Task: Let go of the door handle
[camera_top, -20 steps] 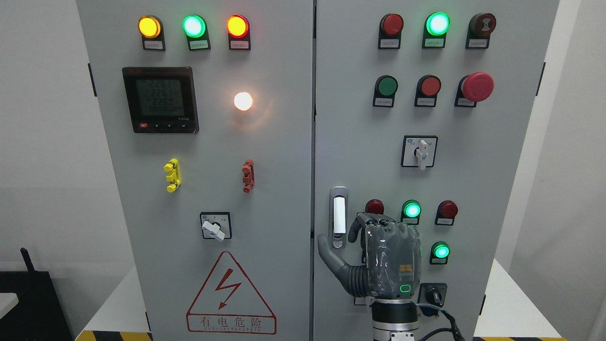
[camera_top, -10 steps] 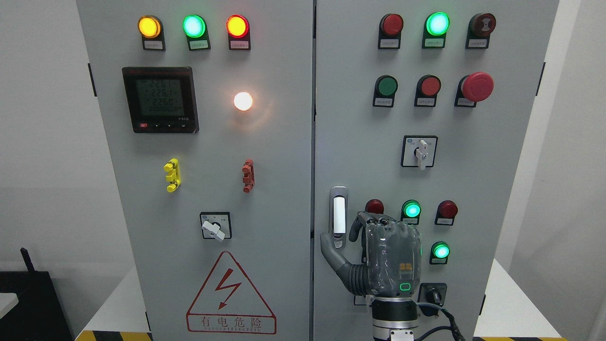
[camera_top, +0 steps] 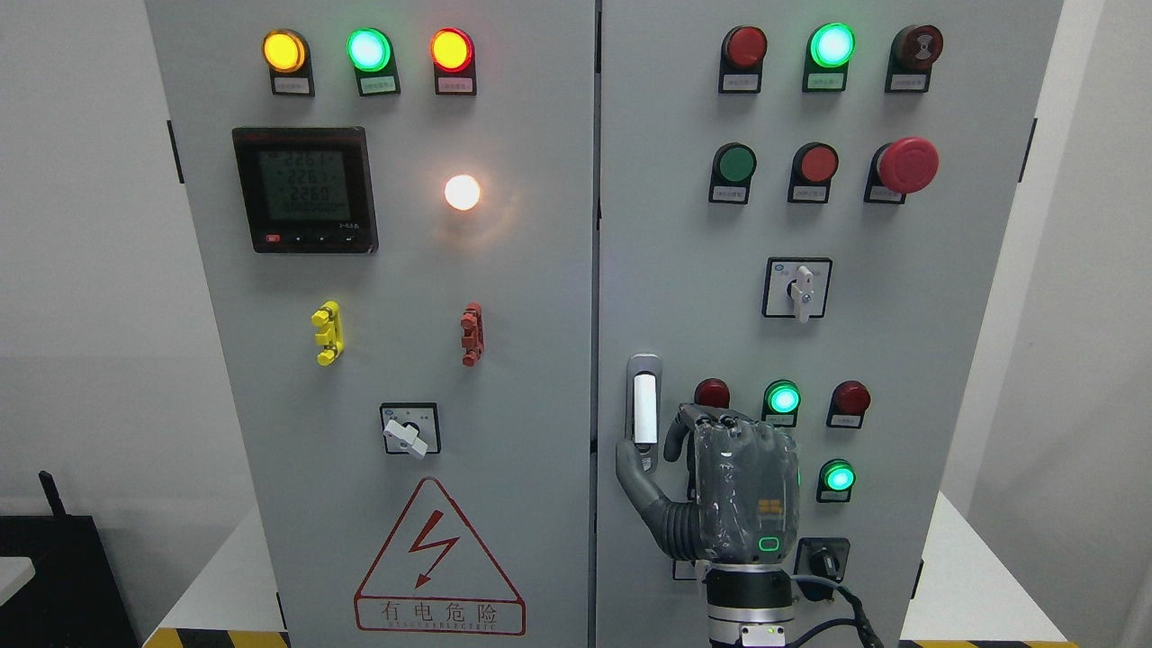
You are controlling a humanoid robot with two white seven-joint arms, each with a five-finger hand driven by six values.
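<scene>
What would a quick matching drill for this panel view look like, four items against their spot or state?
Column 1:
1. door handle
2. meter
3. mushroom button
4. warning triangle

Column 2:
A. bottom of the left door
B. upper left door, screen lit
C. right door's left edge, the right hand's thumb at its lower end
D. upper right of the right door, red

Pairs: 1-C, 2-B, 3-D, 4-A
</scene>
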